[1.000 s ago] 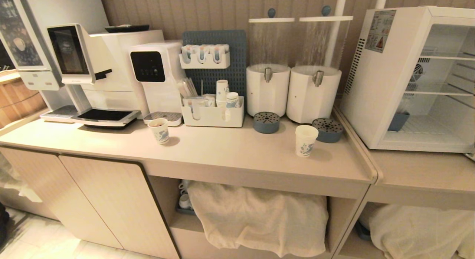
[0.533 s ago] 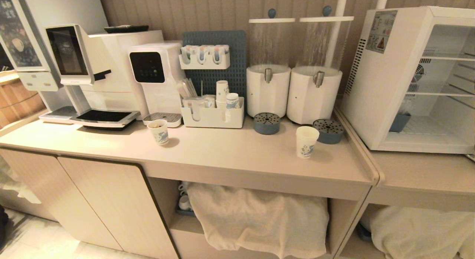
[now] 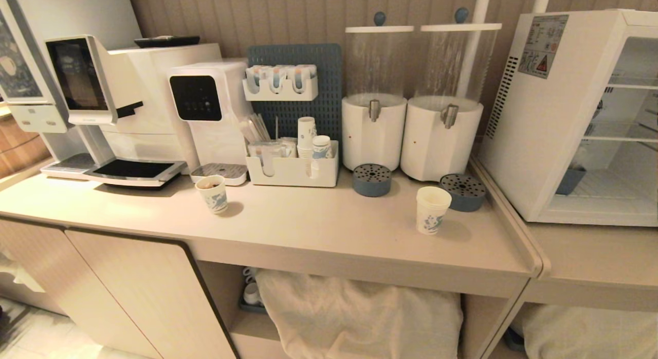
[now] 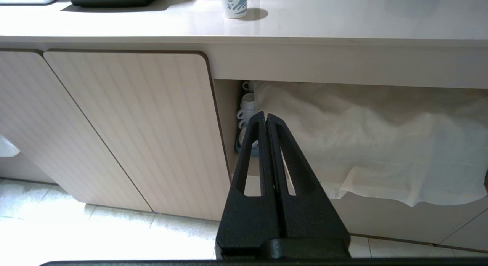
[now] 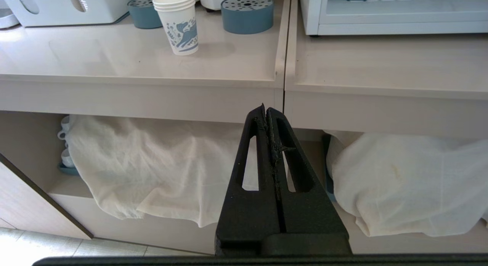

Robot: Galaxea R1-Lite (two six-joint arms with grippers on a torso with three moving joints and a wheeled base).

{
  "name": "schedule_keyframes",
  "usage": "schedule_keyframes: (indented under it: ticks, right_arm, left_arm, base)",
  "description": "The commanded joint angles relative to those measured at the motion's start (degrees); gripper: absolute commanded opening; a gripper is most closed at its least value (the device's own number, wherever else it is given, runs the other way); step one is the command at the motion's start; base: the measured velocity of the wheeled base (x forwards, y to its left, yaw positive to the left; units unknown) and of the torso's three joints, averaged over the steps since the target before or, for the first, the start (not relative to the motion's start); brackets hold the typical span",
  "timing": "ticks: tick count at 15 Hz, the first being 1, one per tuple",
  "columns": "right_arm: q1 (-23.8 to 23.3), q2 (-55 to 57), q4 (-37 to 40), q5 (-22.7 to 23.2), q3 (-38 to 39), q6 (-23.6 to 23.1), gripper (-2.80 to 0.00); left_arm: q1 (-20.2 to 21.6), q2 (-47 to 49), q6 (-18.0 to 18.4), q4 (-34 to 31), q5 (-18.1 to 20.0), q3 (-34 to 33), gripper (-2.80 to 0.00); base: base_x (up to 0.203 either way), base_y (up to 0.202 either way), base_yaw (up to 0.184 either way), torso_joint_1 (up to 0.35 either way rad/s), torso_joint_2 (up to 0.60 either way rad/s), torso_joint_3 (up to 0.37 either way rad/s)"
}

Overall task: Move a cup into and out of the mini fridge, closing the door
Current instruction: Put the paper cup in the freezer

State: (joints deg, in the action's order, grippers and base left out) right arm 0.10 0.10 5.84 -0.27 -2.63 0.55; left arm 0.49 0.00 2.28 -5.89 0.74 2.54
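cup (image 3: 432, 210) upright, rim up

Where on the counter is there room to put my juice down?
Between the brown-inside cup and the cup the counter is bare. In front of the mini fridge is bare too. It is crowded along the wall, by the organiser and dispensers.

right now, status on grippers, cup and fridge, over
Left gripper and right gripper shut, empty, low before the counter. Cup upright on counter, beside blue drip tray. Mini fridge interior open to view; path clear.
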Motion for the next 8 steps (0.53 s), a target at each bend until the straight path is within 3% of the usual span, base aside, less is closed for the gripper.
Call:
schedule_keyframes:
  ticks: [1,2,4,6,8]
  right_arm:
    - [0.07,-0.03,-0.45,-0.23,0.00,0.04,-2.80]
    - [0.07,-0.02,-0.79,-0.66,-1.40,0.17,-2.80]
    - [0.08,0.48,1.73,-1.30,-11.64,0.48,-2.80]
    - [0.08,4.03,6.64,-1.80,-30.25,1.01,-2.80]
    - [0.08,14.55,10.57,-3.00,-49.78,2.95,-2.80]
  left_arm:
    - [-0.02,0.14,-0.34,0.00,-0.09,-0.07,-2.80]
    - [0.04,0.09,-0.85,0.00,-0.21,-0.07,-2.80]
    - [0.00,0.17,-0.89,-0.09,-0.21,-0.03,-2.80]
    - [-0.04,0.10,-1.06,-0.09,-0.27,0.01,-2.80]
    - [-0.02,0.09,-1.22,-0.09,-0.30,-0.07,-2.80]
  base:
    - [0.000,0.000,0.000,0.000,0.00,0.000]
    - [0.000,0.000,0.000,0.000,0.00,0.000]
    - [0.000,0.000,0.000,0.000,0.00,0.000]
    - [0.000,0.000,0.000,0.000,0.00,0.000]
    - [0.000,0.000,0.000,0.000,0.00,0.000]
